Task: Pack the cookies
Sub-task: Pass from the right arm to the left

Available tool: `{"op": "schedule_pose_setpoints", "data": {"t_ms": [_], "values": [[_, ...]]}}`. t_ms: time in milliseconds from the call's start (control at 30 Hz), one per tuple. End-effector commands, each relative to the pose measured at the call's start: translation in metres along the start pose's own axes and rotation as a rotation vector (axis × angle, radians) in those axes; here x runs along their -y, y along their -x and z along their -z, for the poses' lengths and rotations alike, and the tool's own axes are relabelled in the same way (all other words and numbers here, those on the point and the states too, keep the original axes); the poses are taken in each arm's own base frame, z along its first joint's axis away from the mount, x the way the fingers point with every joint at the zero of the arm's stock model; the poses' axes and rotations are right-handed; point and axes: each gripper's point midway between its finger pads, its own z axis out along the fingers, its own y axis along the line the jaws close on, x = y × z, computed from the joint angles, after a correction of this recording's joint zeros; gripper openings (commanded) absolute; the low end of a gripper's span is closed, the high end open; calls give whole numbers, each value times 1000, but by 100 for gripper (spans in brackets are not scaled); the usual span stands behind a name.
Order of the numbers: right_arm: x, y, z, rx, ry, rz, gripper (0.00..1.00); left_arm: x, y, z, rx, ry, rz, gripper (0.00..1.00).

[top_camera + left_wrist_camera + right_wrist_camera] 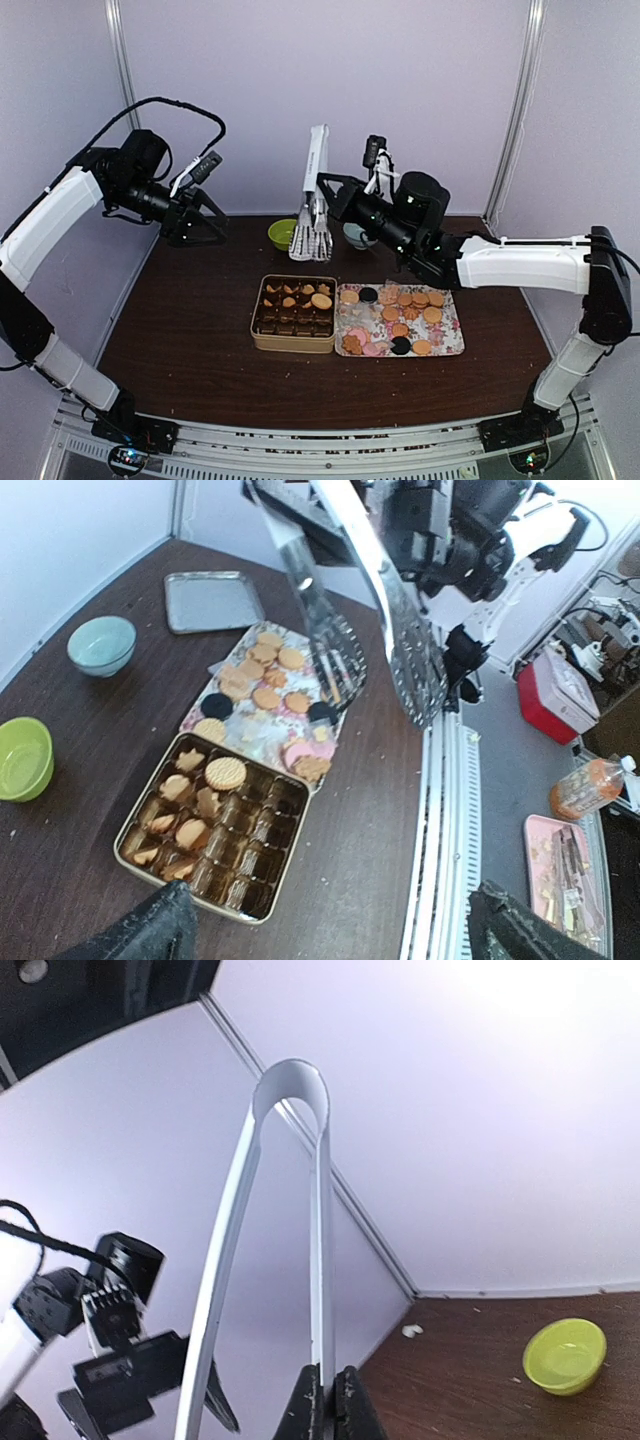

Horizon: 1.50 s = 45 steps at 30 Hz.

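Note:
Cookies (418,300) lie on a flowered tray (455,338), mostly round and tan, a few pink, two dark. A few more cookies (320,300) sit in the brown compartments of the tan tin (293,348) to its left. My right gripper (328,190) hangs above the table's far side, shut (328,1388) on one arm of white-handled metal tongs (314,190), whose slotted ends point down. My left gripper (198,215) is raised high at the left, open (335,942) and empty, looking down on the tin (292,780) and the cookies (262,675).
A green bowl (283,234) and a pale blue bowl (356,237) stand at the back of the table behind the tongs. A flat metal lid (210,600) lies beyond the flowered tray in the left wrist view. The walls close in at the back and sides.

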Motion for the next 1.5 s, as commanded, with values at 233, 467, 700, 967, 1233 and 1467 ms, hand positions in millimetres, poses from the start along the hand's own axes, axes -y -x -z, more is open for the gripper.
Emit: {"op": "schedule_pose_setpoints", "data": {"t_ms": [233, 467, 700, 967, 1233, 1467], "values": [[-84, 31, -28, 213, 291, -185, 0, 53, 33, 9, 112, -186, -55, 93], [-102, 26, -41, 213, 321, -154, 0, 57, 37, 6, 128, -234, -45, 88], [-114, 25, -50, 240, 331, -114, 0, 72, 46, 9, 164, -316, -33, 71], [-131, 23, -60, 270, 348, -66, 0, 78, 45, 9, 175, -358, -17, 42], [-137, 17, -53, 301, 379, -54, 0, 78, 43, 9, 170, -352, -17, 0], [-124, 22, -41, 193, 447, -36, 39, 76, 32, 8, 125, -309, -44, 0]]}}
